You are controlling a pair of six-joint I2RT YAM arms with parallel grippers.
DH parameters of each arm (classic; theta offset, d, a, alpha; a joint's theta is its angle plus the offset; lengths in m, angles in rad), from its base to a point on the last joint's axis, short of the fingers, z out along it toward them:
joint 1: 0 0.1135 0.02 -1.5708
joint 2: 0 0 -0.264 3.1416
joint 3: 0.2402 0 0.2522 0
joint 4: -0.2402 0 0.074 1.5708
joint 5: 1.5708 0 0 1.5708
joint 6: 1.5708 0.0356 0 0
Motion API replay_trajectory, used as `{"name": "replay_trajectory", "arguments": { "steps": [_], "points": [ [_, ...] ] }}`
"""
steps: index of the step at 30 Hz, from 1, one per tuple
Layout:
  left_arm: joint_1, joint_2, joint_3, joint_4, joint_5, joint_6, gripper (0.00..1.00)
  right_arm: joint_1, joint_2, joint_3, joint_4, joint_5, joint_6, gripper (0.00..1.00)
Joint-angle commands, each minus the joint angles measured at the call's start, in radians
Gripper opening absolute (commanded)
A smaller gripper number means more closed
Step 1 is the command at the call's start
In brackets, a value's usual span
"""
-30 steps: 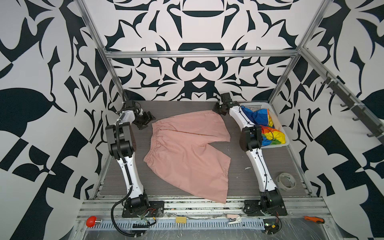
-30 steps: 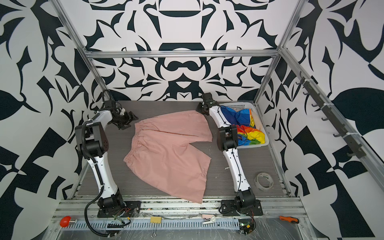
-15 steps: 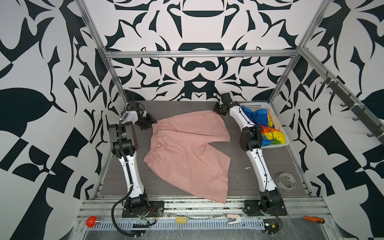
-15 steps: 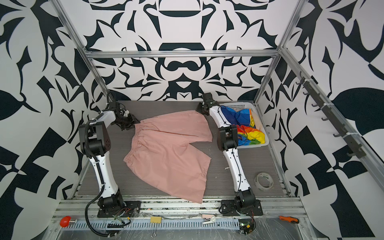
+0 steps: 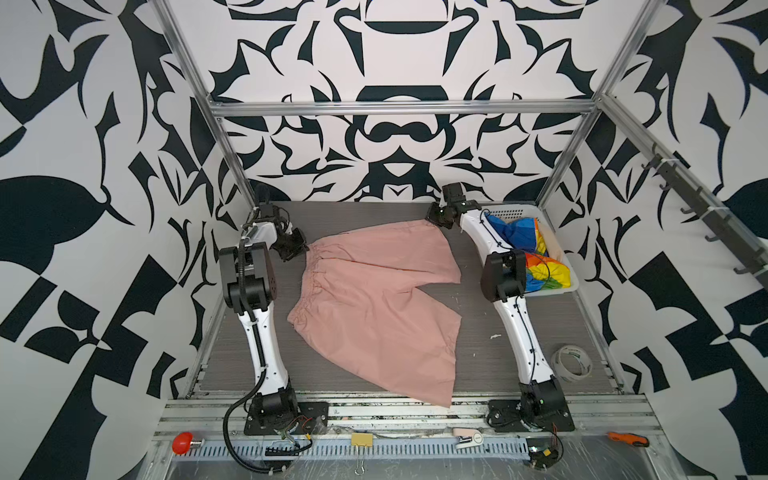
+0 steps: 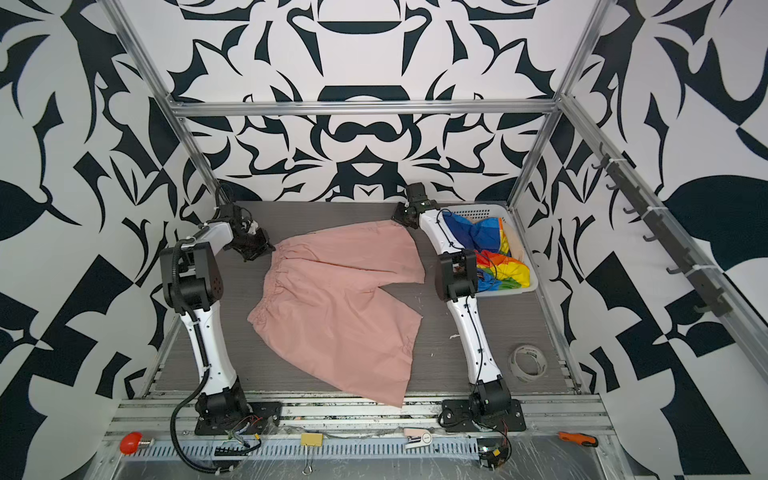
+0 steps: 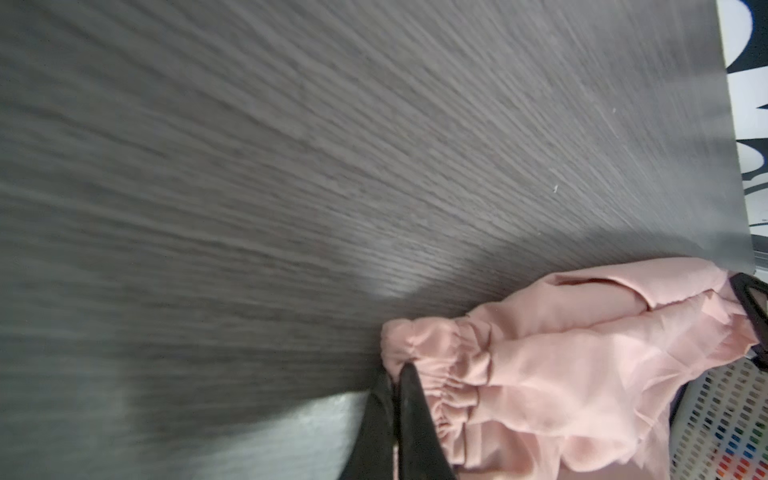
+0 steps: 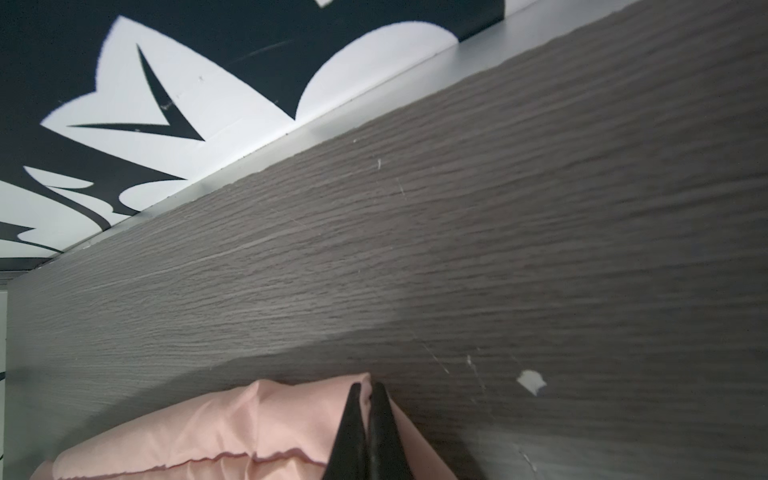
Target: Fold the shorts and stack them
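Left gripper [image 7: 400, 370] pinches the far corner of the gathered elastic waistband of the large salmon-pink cloth shorts [image 5: 374, 299]. Its two black fingers [image 7: 415, 419] are pressed together, with pink folds bunched against them, low over the grey wood-grain table [image 5: 478, 332].

Opposite it, the right gripper [image 8: 365, 388] is closed too, with a thin fold of the same pink fabric caught between its fingertips at the hem corner of the farther leg. That leg lies stretched flat between the two grippers along the back of the table. From the left gripper, the waistband runs toward the arm bases. The nearer leg spreads away from both grippers, and its hem reaches over the table's front edge.

Just beside the right gripper, on its outer side, stands a white perforated plastic basket [image 5: 513, 206]. A crumpled pair of rainbow-striped shorts [image 5: 540, 266] lies in the basket, partly hidden by the right arm. Well apart from that gripper, near its arm's base, a roll of clear tape [image 5: 571, 363] lies on the table.
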Motion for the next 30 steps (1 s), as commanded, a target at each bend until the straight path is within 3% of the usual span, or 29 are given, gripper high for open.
{"name": "replay_trajectory", "arguments": {
  "steps": [1, 14, 22, 25, 30],
  "points": [
    [-0.004, -0.010, 0.011, 0.032, 0.000, -0.024, 0.00, 0.002, -0.076, 0.017, 0.013, -0.019, -0.006, 0.00],
    [0.049, -0.067, 0.079, 0.190, 0.112, -0.166, 0.00, -0.059, -0.215, 0.061, 0.017, -0.095, -0.018, 0.00],
    [0.094, -0.127, 0.033, 0.372, 0.208, -0.307, 0.00, -0.075, -0.343, 0.049, -0.049, -0.160, -0.072, 0.00],
    [0.117, -0.174, -0.021, 0.450, 0.240, -0.354, 0.00, -0.076, -0.424, -0.009, -0.074, -0.190, -0.086, 0.00],
    [0.152, -0.293, -0.152, 0.553, 0.261, -0.383, 0.00, -0.068, -0.657, -0.325, -0.035, -0.216, -0.112, 0.00]
  ]
}}
